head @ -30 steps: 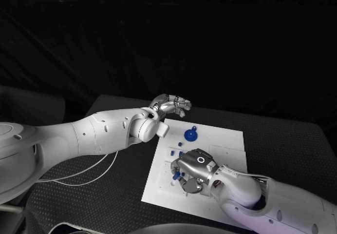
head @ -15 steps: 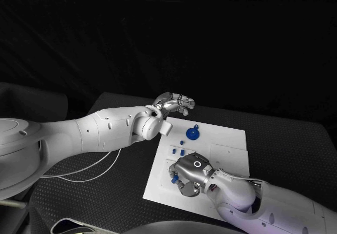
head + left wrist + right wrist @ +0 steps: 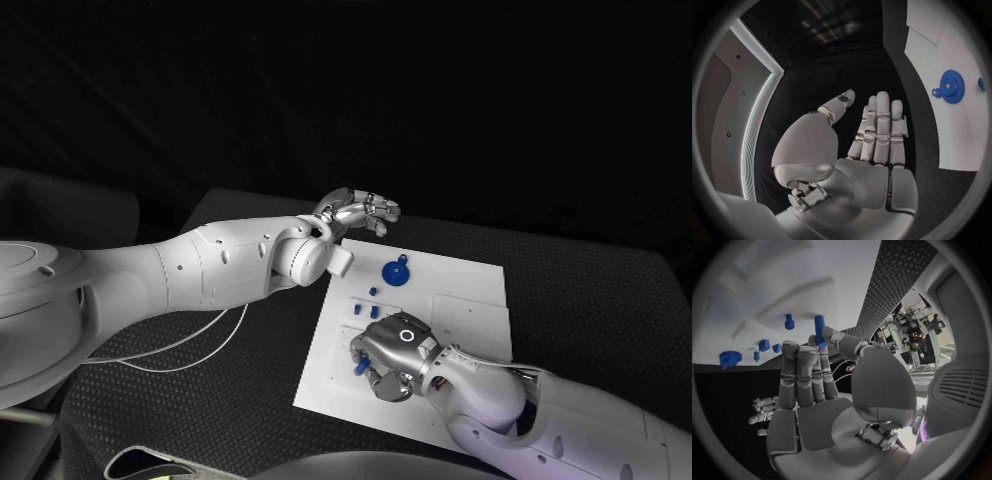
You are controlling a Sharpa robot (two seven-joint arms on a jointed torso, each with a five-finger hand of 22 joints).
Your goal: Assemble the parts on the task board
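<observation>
The white task board (image 3: 462, 300) lies in the middle of the black table. A blue gear (image 3: 395, 273) (image 3: 952, 86) sits on its far part, with small blue pieces (image 3: 372, 292) nearer along the left side. My right hand (image 3: 392, 355) is low over the board's near left area. Its thumb and a finger pinch a blue peg (image 3: 819, 324), with the other fingers straight beside it. Another blue peg (image 3: 789, 321) stands in the board close by. My left hand (image 3: 361, 212) (image 3: 873, 135) hovers off the board's far left corner, fingers stretched out and holding nothing.
Several small blue pieces (image 3: 764, 345) and the gear (image 3: 730, 358) show beyond my right hand's fingers. White cables (image 3: 188, 350) lie on the table to the left of the board. A raised white panel (image 3: 469, 315) takes up the board's right half.
My right hand has drawn slightly toward the board's near left edge and settled there. The left hand has stayed where it was.
</observation>
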